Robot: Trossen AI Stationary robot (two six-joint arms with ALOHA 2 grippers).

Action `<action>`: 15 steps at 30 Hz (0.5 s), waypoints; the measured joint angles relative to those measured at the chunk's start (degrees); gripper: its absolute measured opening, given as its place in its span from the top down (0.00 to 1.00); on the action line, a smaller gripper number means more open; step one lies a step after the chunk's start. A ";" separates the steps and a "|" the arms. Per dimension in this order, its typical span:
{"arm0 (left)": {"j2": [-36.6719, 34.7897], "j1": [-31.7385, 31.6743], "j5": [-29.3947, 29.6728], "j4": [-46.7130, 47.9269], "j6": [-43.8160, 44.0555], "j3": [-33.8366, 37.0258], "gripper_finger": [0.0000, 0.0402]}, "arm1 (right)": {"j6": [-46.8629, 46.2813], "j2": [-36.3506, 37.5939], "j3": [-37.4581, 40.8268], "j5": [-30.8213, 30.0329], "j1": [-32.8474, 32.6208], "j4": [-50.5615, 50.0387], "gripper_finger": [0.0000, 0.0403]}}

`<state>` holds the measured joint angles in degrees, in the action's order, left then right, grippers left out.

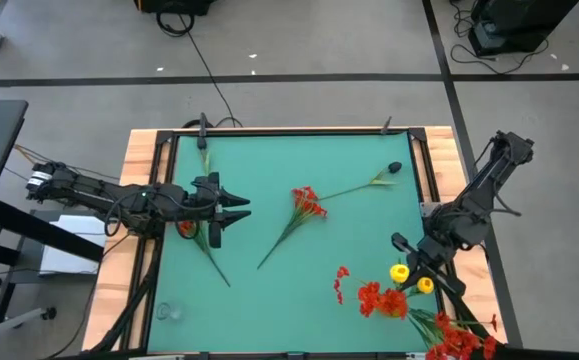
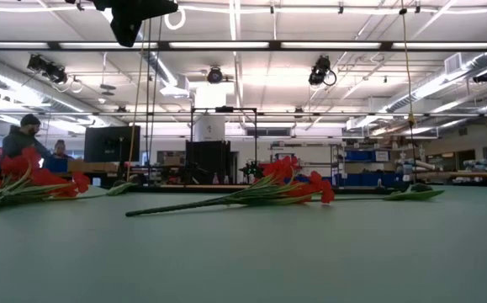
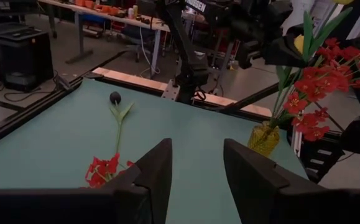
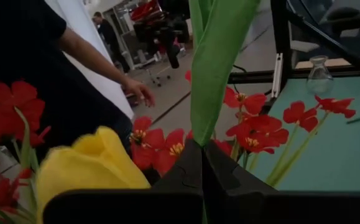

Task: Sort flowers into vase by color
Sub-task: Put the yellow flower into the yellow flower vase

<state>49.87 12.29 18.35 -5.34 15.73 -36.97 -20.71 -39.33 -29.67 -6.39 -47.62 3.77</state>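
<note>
My left gripper (image 1: 241, 208) (image 3: 195, 149) is open above the table's left part, touching nothing. Just beside it lies a red flower (image 1: 187, 228) (image 3: 104, 171). A second red flower (image 1: 309, 203) (image 2: 293, 181) lies flat mid-table. A green stem with a dark head (image 1: 393, 168) (image 3: 115, 98) lies toward the far right. My right gripper (image 1: 406, 252) (image 4: 203, 152) is shut on a yellow flower (image 1: 399, 272) (image 4: 92, 165) above a yellow-tinted vase (image 3: 265, 138) that stands at the near right and holds red flowers (image 1: 384, 300). My right gripper pinches the yellow flower's green stalk and leaf (image 4: 212, 118) between its two shut fingers. The yellow head (image 4: 92, 165) sits close beside the fingers, among the red blooms. The flower is clear of the table, over the vase; I cannot tell whether its lower end is inside the vase.
A small clear glass vase (image 1: 166, 312) (image 4: 319, 65) stands near the table's near left corner. More red blooms (image 1: 459, 340) spread past the near right edge. A person's arm (image 4: 105, 59) shows beyond the table in the right wrist view. Green mat lies bare between the flowers.
</note>
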 joint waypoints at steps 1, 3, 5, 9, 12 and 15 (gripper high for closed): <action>0.00 0.00 0.00 0.00 0.00 0.00 0.63 | 0.22 -0.02 0.21 -0.15 -0.02 0.09 1.00; 0.00 0.00 0.00 0.02 0.00 0.00 0.63 | 0.94 -0.03 0.26 -0.42 -0.02 -0.12 1.00; 0.00 0.00 0.00 0.00 0.00 0.00 0.63 | 1.35 -0.02 0.26 -0.18 -0.02 -0.33 1.00; 0.00 0.00 0.00 0.00 0.02 0.00 0.63 | 1.33 -0.02 0.26 1.34 -0.02 -1.13 1.00; 0.00 0.00 0.00 0.02 0.02 0.00 0.63 | 1.33 -0.02 0.26 1.97 -0.02 -1.18 0.99; 0.00 0.00 0.00 0.02 0.02 0.00 0.63 | 1.20 -0.02 0.26 1.97 -0.02 -1.18 0.97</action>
<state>49.87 12.29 18.35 -5.33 15.75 -36.97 -19.51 -39.35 -29.41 -4.43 -47.63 2.59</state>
